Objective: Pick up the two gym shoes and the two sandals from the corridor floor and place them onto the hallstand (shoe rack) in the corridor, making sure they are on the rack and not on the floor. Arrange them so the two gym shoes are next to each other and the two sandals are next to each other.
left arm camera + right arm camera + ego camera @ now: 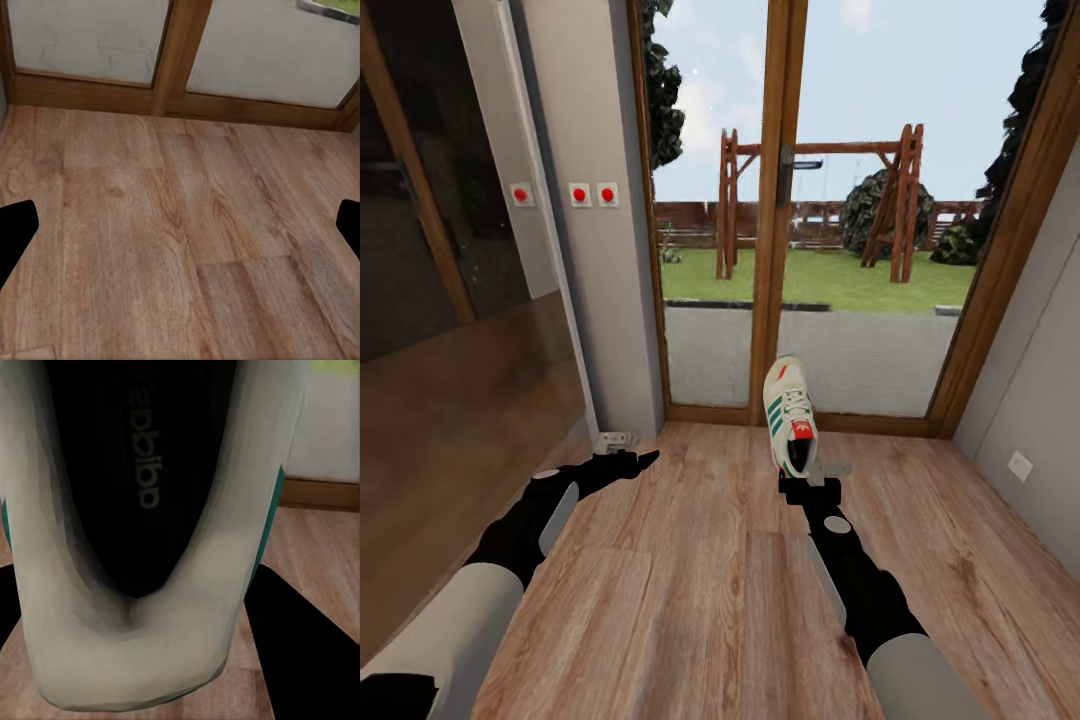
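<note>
At the far left of the head view a dark glass panel (420, 180) in a wooden frame reflects the room, and next to it a grey wall pillar (595, 200) carries two white switch plates with red buttons (580, 194). The left arm reaches forward low beside that pillar, and the left gripper (622, 452) hangs just above the corridor floor (690, 600) with nothing in it. From the head its fingers are too small to judge, but the left wrist view shows the two black fingertips (16, 238) at opposite edges of the picture, spread wide, with bare wood planks between them and the wooden door sill (180, 105) beyond.

In the middle stands a glazed door with a wooden frame (768, 200); through it show a lawn and a wooden swing set (815, 200).

Right of centre, the right gripper (810, 478) is clamped on the heel of one gym shoe (790, 415), which is lifted off the floor with its toe pointing away toward the door. The head view shows its green stripes, white laces and red tongue patch. The right wrist view gives the other side: the cream heel collar (127, 660) and the dark insole with printed lettering, with a black finger (300, 645) beside the shoe.

On the far right a grey wall holds a white socket (1020, 465).
</note>
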Motion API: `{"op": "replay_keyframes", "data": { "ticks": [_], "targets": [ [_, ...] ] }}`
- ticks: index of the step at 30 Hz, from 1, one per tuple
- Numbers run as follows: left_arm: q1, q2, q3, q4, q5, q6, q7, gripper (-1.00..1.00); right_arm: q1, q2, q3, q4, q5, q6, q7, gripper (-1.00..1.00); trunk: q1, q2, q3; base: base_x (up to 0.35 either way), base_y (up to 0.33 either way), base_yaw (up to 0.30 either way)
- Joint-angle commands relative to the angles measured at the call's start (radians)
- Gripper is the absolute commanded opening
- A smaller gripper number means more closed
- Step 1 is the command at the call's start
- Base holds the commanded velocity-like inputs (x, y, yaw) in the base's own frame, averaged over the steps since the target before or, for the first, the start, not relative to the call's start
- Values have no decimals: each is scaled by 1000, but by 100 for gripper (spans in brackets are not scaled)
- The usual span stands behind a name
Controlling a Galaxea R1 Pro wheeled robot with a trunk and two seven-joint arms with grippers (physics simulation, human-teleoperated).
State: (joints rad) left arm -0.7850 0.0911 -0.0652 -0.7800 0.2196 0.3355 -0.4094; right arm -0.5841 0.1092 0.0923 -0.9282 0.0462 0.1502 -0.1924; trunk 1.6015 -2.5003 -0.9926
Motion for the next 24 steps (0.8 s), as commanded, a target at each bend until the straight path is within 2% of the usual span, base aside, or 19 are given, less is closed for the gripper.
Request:
{"op": "replay_keyframes", "data": {
  "ticks": [1,7,24],
  "targets": [
    [0,1,-2,-1,10,8,1,100,0,0,3,-2,4,8,-6,-100,0,0,-1,0,0,0],
    [0,1,-2,-2,10,8,1,100,0,0,2,-2,4,8,-6,-100,0,0,0,-1,-88,80],
    [0,1,-2,-2,12,8,1,100,0,0,1,-2,4,8,-6,-100,0,0,0,-106,-275,291]
  ]
}}
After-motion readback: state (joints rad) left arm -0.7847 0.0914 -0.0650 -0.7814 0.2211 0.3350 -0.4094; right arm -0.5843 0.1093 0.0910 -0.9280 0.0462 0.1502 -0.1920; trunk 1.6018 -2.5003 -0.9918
